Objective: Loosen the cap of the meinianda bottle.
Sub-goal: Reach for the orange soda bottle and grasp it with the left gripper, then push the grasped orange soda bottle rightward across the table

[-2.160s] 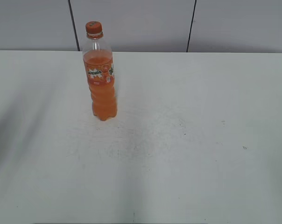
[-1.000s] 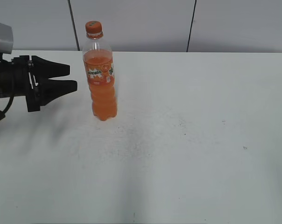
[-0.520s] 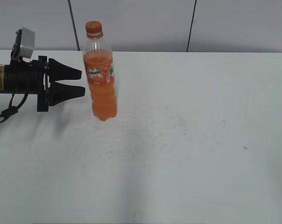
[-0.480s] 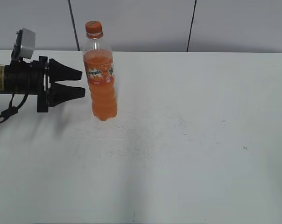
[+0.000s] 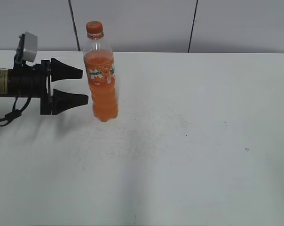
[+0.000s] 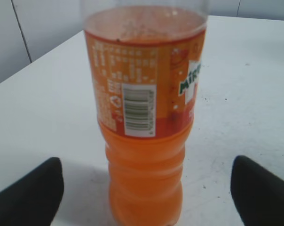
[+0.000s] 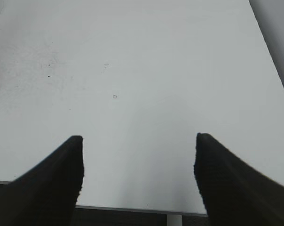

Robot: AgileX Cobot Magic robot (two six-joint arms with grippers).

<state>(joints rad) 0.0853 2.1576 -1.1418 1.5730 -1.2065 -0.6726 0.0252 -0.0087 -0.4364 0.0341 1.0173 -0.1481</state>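
The meinianda bottle (image 5: 101,80) stands upright on the white table, at the back left in the exterior view. Its orange cap (image 5: 94,27) sits on top. My left gripper (image 5: 84,86) is open just left of the bottle at label height, level with the table, not touching it. In the left wrist view the bottle (image 6: 145,141) fills the middle, between the open left gripper's (image 6: 146,176) two black fingertips at the lower corners; the cap is out of that view. My right gripper (image 7: 138,160) is open and empty over bare table near the front edge; it is out of the exterior view.
The white table (image 5: 189,141) has small dark specks. A grey panelled wall (image 5: 142,23) stands behind the table's back edge. In the right wrist view the table's front edge (image 7: 132,207) lies under the fingers.
My left gripper came in from the left, moved right toward the bottle and opened its jaws wider. The bottle has not moved.
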